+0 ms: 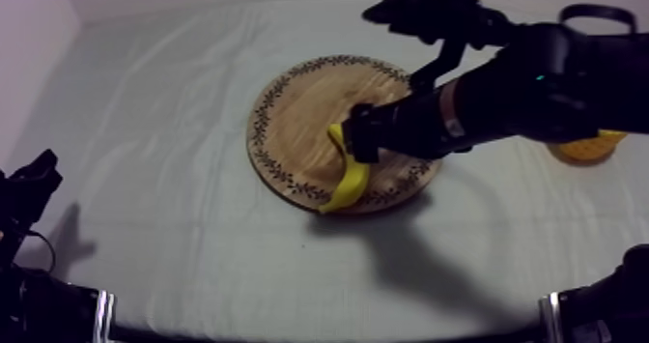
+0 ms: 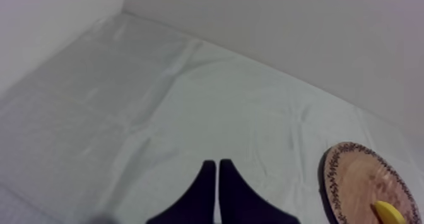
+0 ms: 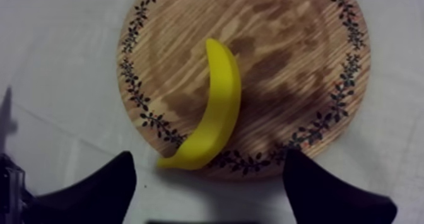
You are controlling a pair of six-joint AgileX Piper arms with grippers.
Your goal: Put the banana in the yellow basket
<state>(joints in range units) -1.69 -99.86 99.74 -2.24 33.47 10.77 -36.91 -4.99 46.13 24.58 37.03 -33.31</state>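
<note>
**Right end effector open over the banana, nothing gripped yet**

Top view: the right end effector (image 1: 359, 139) is held well above the wooden board (image 1: 290, 105), at the upper end of the banana (image 1: 350, 181). This is probably so that the fruit can be taken across its width. The banana lies on the board, with its lower tip over the patterned rim. The yellow basket (image 1: 589, 150) is seen at the right side of the counter (image 1: 164, 192), partly hidden behind the right arm and well apart from the board. The left end effector (image 1: 34, 178) is kept low at the left edge, out of the way.

Left wrist view: its fingers (image 2: 205, 188) are laid together as a narrow wedge and nothing is held. Bare cloth lies ahead, and the board is partly seen at the lower right.

Right wrist view: the two fingers (image 3: 113, 182) are spread wide, with the banana lying below and between them. Nothing is gripped. No obstacle is seen beside the banana on the board.
</note>
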